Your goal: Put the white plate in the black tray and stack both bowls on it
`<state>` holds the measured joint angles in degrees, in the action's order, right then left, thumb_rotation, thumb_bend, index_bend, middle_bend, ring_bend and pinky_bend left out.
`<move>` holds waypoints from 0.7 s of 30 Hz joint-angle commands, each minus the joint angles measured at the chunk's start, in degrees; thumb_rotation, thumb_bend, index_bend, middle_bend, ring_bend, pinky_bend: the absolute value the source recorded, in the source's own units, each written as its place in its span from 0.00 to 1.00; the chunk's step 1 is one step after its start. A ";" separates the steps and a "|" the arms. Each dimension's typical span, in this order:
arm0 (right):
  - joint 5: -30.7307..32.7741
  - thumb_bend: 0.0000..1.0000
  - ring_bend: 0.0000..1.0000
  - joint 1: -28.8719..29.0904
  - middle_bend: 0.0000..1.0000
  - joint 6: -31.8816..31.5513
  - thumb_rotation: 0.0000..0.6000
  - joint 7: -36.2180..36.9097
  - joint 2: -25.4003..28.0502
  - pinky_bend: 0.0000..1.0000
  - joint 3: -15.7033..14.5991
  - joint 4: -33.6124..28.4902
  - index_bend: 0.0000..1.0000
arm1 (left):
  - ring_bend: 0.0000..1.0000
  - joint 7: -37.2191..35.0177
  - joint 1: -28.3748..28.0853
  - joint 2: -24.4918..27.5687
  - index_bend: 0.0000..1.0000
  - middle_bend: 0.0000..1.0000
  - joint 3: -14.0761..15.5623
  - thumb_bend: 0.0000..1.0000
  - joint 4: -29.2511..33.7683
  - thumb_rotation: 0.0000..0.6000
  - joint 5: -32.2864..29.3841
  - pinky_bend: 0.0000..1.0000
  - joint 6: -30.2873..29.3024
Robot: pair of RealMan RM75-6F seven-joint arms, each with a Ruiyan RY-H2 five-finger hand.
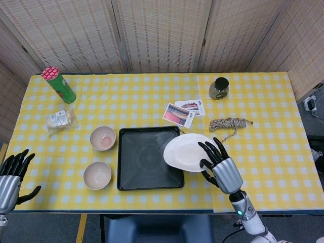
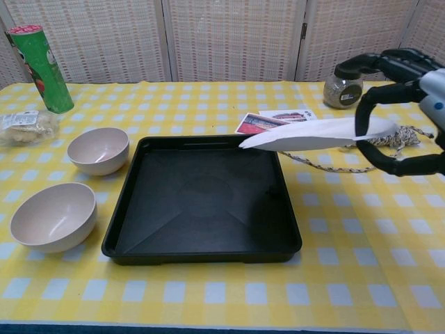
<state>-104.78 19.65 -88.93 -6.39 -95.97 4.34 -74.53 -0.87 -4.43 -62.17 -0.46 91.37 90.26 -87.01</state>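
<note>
Your right hand (image 1: pixel 220 164) grips the white plate (image 1: pixel 186 151) at its right rim, fingers over the top and thumb beneath. The plate is held clear of the table (image 1: pixel 263 167), roughly level, with its left part over the right edge of the black tray (image 1: pixel 144 162). Left of the tray stand two bowls: the far bowl (image 1: pixel 103 137) and the near bowl (image 1: pixel 97 175), both upright on the table. Your left hand (image 1: pixel 11 177) is at the table's front left corner, fingers apart, holding nothing.
</note>
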 commanded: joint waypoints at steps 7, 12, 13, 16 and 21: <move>1.62 0.47 0.17 8.81 0.19 9.15 1.00 -0.32 -8.21 0.00 3.12 3.55 0.64 | 0.00 -0.35 -0.05 0.23 0.00 0.00 0.01 0.27 0.02 1.00 -0.17 0.00 0.19; 2.98 0.47 0.17 12.41 0.18 12.45 1.00 0.89 -12.79 0.00 3.92 9.64 0.64 | 0.00 -0.96 -0.08 0.52 0.00 0.00 -0.11 0.27 0.02 1.00 -0.62 0.00 0.41; 3.24 0.47 0.17 13.03 0.18 13.02 1.00 1.04 -13.39 0.00 4.08 10.51 0.64 | 0.00 -1.12 -0.04 0.60 0.00 0.00 -0.17 0.27 0.04 1.00 -0.69 0.00 0.31; 3.88 0.47 0.17 14.81 0.18 14.25 1.00 1.50 -15.25 0.00 4.35 13.01 0.64 | 0.00 -1.57 0.15 0.82 0.00 0.00 -0.39 0.27 -0.01 1.00 -0.88 0.00 -0.17; 4.65 0.47 0.17 16.57 0.18 15.40 1.00 2.55 -17.51 0.00 3.99 16.16 0.64 | 0.00 -1.93 0.12 0.91 0.00 0.00 -0.52 0.27 -0.13 1.00 -1.20 0.00 -0.02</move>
<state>-100.46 35.67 -73.85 -4.43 -112.79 8.43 -59.13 -2.78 -4.28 -61.28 -0.97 91.25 89.09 -87.06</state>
